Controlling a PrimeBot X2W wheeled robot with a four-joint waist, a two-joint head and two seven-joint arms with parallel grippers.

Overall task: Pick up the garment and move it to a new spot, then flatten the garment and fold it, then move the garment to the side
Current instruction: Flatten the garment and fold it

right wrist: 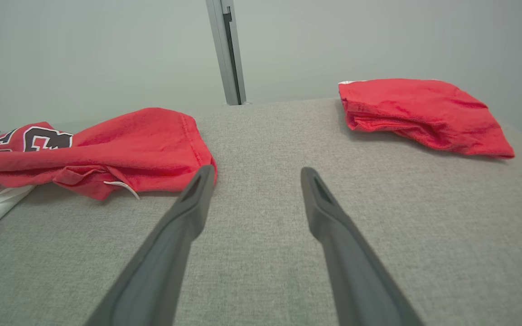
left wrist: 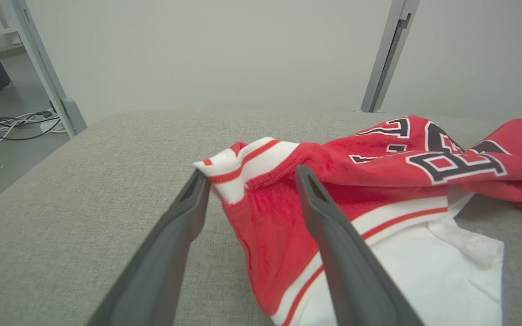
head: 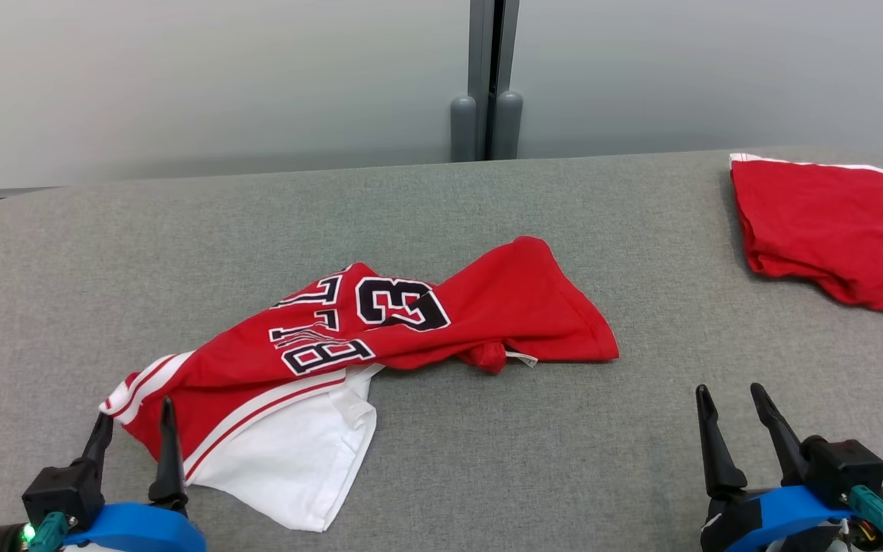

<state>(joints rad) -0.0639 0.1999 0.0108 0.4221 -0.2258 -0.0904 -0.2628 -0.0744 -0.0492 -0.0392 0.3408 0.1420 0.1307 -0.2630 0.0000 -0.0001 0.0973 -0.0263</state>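
The garment [head: 441, 322] is a red jersey with black-and-white letters, striped trim and a white part, lying crumpled left of the middle of the grey table [head: 441, 199]. My left gripper [head: 137, 410] stands open at the jersey's near-left corner. In the left wrist view the two fingers of the left gripper [left wrist: 252, 174] straddle the striped hem of the garment [left wrist: 333, 154] without pinching it. My right gripper [head: 730, 389] is open over bare table at the lower right. In the right wrist view the right gripper [right wrist: 256, 171] holds nothing, and the garment [right wrist: 143, 136] lies just to its left.
A second red cloth [head: 825, 222], folded, rests at the table's far right corner and appears again in the right wrist view [right wrist: 419, 108]. A grey post [head: 487, 84] and pale wall panels stand behind the table. Cables [left wrist: 7, 124] lie on the floor off the left edge.
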